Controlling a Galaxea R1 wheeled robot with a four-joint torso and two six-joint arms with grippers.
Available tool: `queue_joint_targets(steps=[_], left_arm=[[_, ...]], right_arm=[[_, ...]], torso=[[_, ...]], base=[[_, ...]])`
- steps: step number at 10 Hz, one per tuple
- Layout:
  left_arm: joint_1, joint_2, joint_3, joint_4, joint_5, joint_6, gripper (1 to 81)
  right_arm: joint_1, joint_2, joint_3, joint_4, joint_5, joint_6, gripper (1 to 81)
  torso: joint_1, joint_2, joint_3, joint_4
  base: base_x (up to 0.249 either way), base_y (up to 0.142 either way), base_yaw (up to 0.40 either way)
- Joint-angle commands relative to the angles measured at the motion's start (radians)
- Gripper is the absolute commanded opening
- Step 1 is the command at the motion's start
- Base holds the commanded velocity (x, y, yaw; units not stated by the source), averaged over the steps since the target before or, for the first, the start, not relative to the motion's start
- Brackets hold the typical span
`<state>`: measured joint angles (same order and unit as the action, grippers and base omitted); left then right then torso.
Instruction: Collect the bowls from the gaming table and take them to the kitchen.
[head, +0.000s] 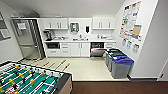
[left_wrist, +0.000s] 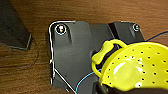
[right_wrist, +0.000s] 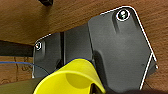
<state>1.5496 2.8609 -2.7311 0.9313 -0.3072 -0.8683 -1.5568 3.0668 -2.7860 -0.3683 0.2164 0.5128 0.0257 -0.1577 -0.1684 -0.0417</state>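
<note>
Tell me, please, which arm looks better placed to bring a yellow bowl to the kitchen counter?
Probably the left: the yellow bowl sits close by its wrist, more fully seen than by the right. The grip itself is hidden. The counter lies straight ahead.

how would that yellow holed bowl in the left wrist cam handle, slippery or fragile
The yellow bowl looks like glossy plastic, so probably light and not fragile, perhaps a little slippery. Its looped handle might offer a surer hold. The rounded shape could rock if set down.

White wall cabinets (head: 55, 23) over white countertop (head: 80, 40); steel dishwasher (head: 97, 49) below. Pale floor (head: 85, 68), dark wood strip nearer. Bins (head: 119, 63) by postered right wall (head: 147, 37). Green foosball table (head: 30, 80) lower left.
</note>
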Motion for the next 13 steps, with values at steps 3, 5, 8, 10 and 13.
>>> queue_joint_targets(steps=[3, 5, 8, 10, 13], left_arm=[[-0.042, -0.021, -0.007, 0.003, 0.028, -0.003, 1.0], [-0.042, -0.020, -0.007, 0.003, 0.028, -0.003, 1.0], [-0.042, -0.020, -0.007, 0.003, 0.028, -0.003, 1.0], [-0.042, -0.020, -0.007, 0.004, 0.028, -0.003, 1.0], [-0.042, -0.021, -0.007, 0.003, 0.028, -0.003, 1.0]], right_arm=[[0.046, 0.002, 0.004, -0.001, -0.035, -0.003, 1.0], [0.045, 0.002, 0.002, -0.001, -0.034, -0.003, 1.0], [0.042, 0.000, 0.002, -0.001, -0.035, -0.003, 1.0], [0.042, 0.000, 0.000, -0.001, -0.035, -0.003, 1.0], [0.043, 0.000, 0.004, -0.001, -0.034, -0.003, 1.0]], torso=[[0.000, 0.000, 0.000, 0.000], [0.000, 0.000, 0.000, 0.000], [0.000, 0.000, 0.000, 0.000], [0.000, 0.000, 0.000, 0.000], [0.000, 0.000, 0.000, 0.000]], base=[[0.191, 0.000, 0.000], [0.191, -0.066, 0.000], [0.191, -0.072, 0.000], [0.191, -0.077, 0.000], [0.191, -0.050, 0.000]])
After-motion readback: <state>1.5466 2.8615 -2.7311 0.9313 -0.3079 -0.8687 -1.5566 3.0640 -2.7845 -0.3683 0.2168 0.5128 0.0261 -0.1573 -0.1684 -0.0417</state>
